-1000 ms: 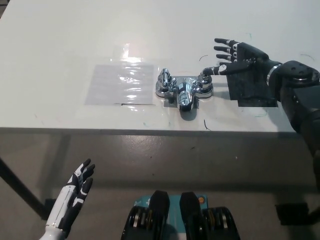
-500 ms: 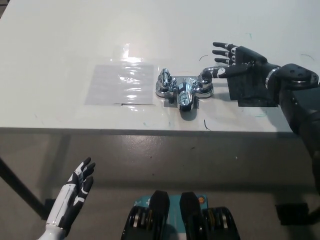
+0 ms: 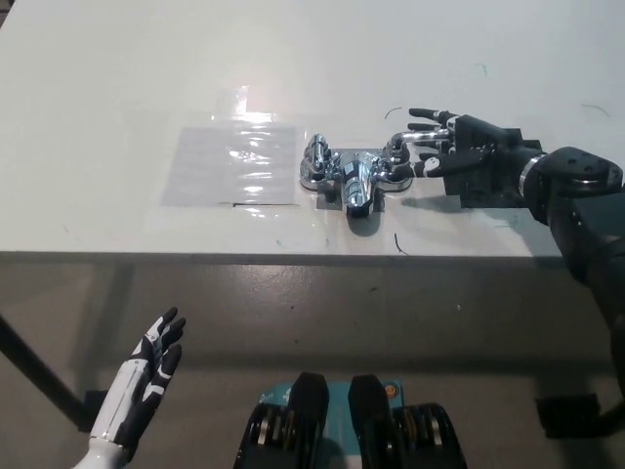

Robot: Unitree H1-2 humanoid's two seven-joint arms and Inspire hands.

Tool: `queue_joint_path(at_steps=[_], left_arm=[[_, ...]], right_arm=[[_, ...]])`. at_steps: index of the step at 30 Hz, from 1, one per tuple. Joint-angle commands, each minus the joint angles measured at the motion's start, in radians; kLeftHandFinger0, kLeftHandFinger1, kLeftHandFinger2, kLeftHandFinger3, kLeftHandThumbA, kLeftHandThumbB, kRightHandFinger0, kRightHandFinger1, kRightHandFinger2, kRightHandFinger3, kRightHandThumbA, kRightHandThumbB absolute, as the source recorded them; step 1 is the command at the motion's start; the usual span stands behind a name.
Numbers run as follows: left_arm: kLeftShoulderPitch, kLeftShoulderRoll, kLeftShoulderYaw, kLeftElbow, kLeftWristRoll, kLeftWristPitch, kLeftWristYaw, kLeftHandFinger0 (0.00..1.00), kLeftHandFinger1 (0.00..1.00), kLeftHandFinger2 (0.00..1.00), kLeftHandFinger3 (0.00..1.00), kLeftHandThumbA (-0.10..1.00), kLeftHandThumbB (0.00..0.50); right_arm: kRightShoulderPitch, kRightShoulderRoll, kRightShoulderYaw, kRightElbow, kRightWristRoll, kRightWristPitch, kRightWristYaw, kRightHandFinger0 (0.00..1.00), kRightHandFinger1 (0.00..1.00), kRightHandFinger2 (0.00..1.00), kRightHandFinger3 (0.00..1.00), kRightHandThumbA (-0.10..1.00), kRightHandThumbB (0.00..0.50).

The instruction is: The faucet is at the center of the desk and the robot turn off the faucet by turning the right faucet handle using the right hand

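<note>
Seen from the head camera, looking steeply down on a white bench: chrome faucet fixed near the middle, spout toward the near edge, left handle and right faucet handle standing on either side of it. Black right robot hand spread open and holding nothing, dropped lower and drawn closer to the right faucet handle than half a second earlier, when it hovered a little higher with the thumb nearest the chrome. Fingers now reaching past the far side of the handle, thumb alongside its near side, the handle just beside the fingertips; actual contact impossible to confirm from this angle. No closure on the handle yet, and no visible turn of it. Judged from this: approach nearly finished, grasp and turn still to come, faucet not yet shut off. Dark patch on the bench partly covered by the right palm and wrist. Clear plastic sheet lying flat to the left of the faucet, well apart from the action. White left robot hand resting open and empty at lower left, below the bench edge, in the same place as before. Slight shift of the whole picture put down to the camera, not the faucet
</note>
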Motion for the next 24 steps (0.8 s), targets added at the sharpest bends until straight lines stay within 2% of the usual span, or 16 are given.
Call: queue_joint_path(at_steps=[1, 8, 13, 17, 18, 19, 21, 24], left_arm=[[-0.015, 0.012, 0.000, -0.021, 0.002, -0.023, -0.005, 1.00, 1.00, 1.00, 1.00, 0.91, 0.328], [-0.013, 0.012, 0.001, -0.018, 0.003, -0.028, -0.004, 1.00, 1.00, 1.00, 1.00, 0.91, 0.324], [-0.012, 0.015, 0.003, -0.021, 0.002, -0.024, -0.005, 1.00, 1.00, 1.00, 1.00, 0.91, 0.325], [-0.013, 0.015, 0.004, -0.023, -0.002, -0.020, -0.007, 1.00, 1.00, 1.00, 1.00, 0.91, 0.331], [-0.012, 0.016, 0.004, -0.024, -0.003, -0.020, -0.007, 1.00, 1.00, 1.00, 1.00, 0.91, 0.330], [-0.011, 0.015, 0.004, -0.025, -0.002, -0.021, -0.007, 1.00, 1.00, 1.00, 1.00, 0.91, 0.330], [-0.010, 0.017, 0.003, -0.025, 0.000, -0.022, -0.008, 1.00, 1.00, 1.00, 1.00, 0.92, 0.325], [-0.009, 0.016, 0.003, -0.020, 0.001, -0.027, -0.007, 1.00, 1.00, 1.00, 1.00, 0.92, 0.330]], right_arm=[[-0.018, 0.012, 0.001, -0.057, 0.009, -0.032, 0.071, 1.00, 1.00, 1.00, 1.00, 1.00, 0.412], [0.013, 0.021, 0.009, -0.115, 0.008, -0.025, 0.092, 1.00, 1.00, 1.00, 1.00, 1.00, 0.464], [0.035, 0.028, -0.001, -0.179, 0.029, 0.006, 0.108, 1.00, 1.00, 1.00, 1.00, 1.00, 0.454], [0.084, 0.036, -0.024, -0.291, 0.068, 0.035, 0.122, 1.00, 1.00, 1.00, 1.00, 1.00, 0.399], [0.091, 0.038, -0.025, -0.305, 0.070, 0.039, 0.120, 1.00, 1.00, 1.00, 1.00, 1.00, 0.396], [0.108, 0.043, -0.029, -0.337, 0.077, 0.041, 0.122, 1.00, 1.00, 1.00, 1.00, 1.00, 0.414], [0.163, 0.063, -0.033, -0.448, 0.078, 0.036, 0.078, 1.00, 1.00, 1.00, 1.00, 1.00, 0.381], [0.217, 0.096, -0.046, -0.558, 0.077, 0.018, 0.019, 1.00, 1.00, 1.00, 1.00, 1.00, 0.392]])
